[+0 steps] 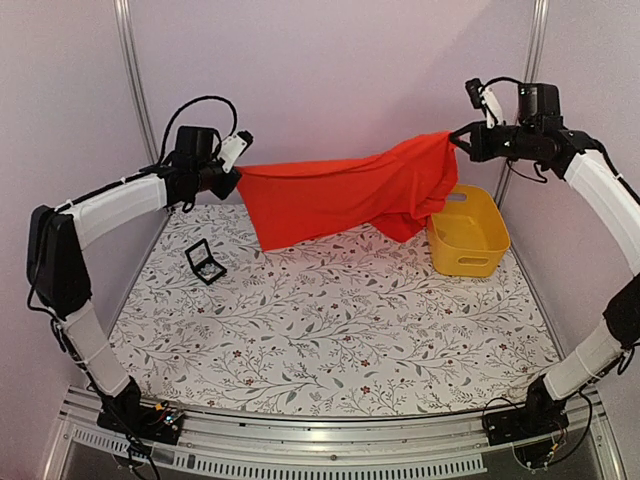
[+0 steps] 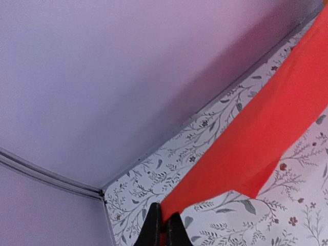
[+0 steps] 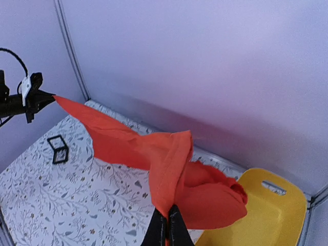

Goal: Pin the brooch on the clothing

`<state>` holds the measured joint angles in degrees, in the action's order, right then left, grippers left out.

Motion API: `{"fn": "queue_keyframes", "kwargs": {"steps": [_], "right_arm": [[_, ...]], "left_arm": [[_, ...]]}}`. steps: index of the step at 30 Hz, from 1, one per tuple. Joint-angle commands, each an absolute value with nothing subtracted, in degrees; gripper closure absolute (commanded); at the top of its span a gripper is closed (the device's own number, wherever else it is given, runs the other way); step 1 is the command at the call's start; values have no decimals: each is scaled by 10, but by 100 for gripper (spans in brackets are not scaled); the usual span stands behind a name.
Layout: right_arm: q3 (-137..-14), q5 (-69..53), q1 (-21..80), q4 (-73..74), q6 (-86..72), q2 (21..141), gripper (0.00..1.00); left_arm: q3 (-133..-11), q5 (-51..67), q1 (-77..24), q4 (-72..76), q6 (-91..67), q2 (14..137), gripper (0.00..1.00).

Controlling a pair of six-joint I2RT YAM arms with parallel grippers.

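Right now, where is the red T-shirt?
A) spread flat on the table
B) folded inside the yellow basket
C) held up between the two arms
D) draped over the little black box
C: the left tool and the right tool each pinch one end of the red T-shirt, so it hangs stretched between them above the table.

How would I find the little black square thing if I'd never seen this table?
Start at the flowery table and look to its left side, near the hanging red shirt. The small black square box lies there alone, tiny and dark, unlike the big yellow basket on the right.
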<state>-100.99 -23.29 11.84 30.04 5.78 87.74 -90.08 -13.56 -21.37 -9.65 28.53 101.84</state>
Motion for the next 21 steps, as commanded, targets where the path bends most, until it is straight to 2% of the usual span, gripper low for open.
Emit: {"fn": "queue_keyframes", "kwargs": {"steps": [1, 5, 11, 16, 21], "right_arm": [[-827, -195, 228, 413, 79, 795, 100], [-692, -203, 259, 454, -41, 743, 100], [-518, -258, 350, 425, -197, 700, 100], [-482, -271, 422, 462, -273, 706, 100], [-511, -294, 427, 549, -273, 693, 100]], "left_arm": [[-709, -75, -242, -91, 224, 882, 100], [-599, -61, -294, -108, 194, 851, 100], [-570, -48, -328, -234, 98, 877, 100], [-549, -73, -345, -320, 90, 863, 100], [-547, -105, -350, -396, 94, 852, 100]]}}
